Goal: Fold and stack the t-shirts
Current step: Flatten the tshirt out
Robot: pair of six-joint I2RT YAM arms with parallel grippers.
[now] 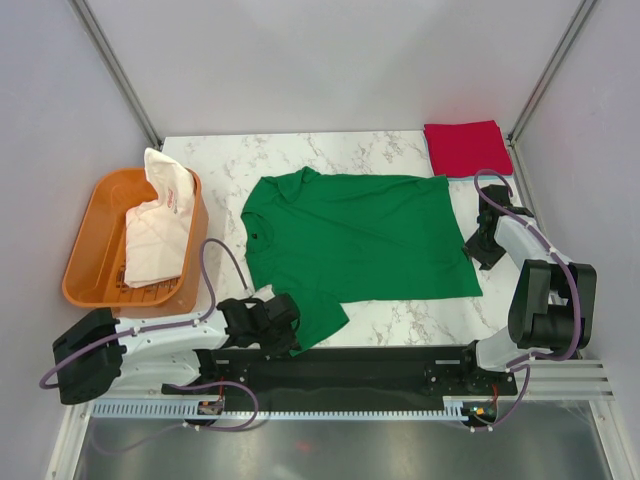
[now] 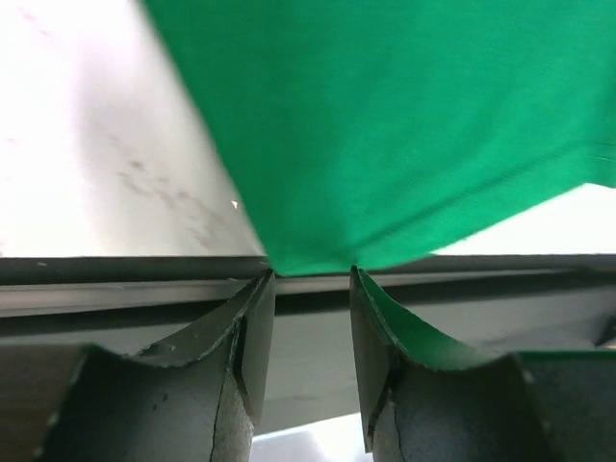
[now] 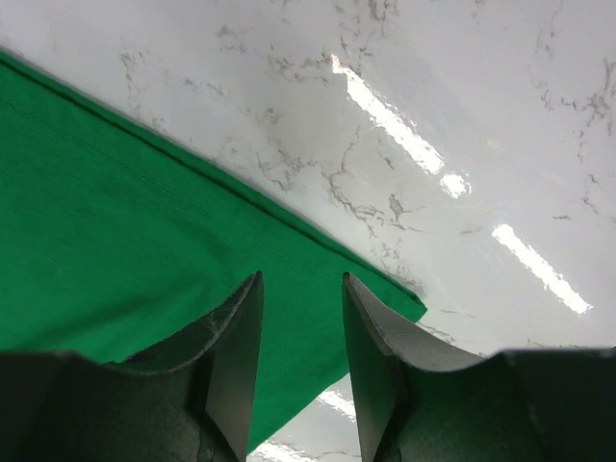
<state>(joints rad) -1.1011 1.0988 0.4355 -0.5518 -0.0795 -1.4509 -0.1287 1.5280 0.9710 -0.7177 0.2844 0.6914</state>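
The green t-shirt point(image 1: 360, 240) lies spread flat in the middle of the marble table point(image 1: 400, 150), collar to the left. My left gripper point(image 1: 292, 318) is at its near-left sleeve, open; the sleeve's tip point(image 2: 385, 135) reaches just to the fingertips of the left gripper point(image 2: 312, 272), and nothing sits deeper between them. My right gripper point(image 1: 478, 247) hovers open over the shirt's right hem corner point(image 3: 144, 260); green cloth shows below the gap of the right gripper point(image 3: 302, 276). A folded red t-shirt point(image 1: 465, 147) rests at the back right. A white t-shirt sits in the tub.
The orange plastic tub point(image 1: 95, 245) stands at the left edge of the table. Grey walls and metal frame posts close in the back and sides. The black rail point(image 1: 350, 365) carrying the arm bases runs along the near edge.
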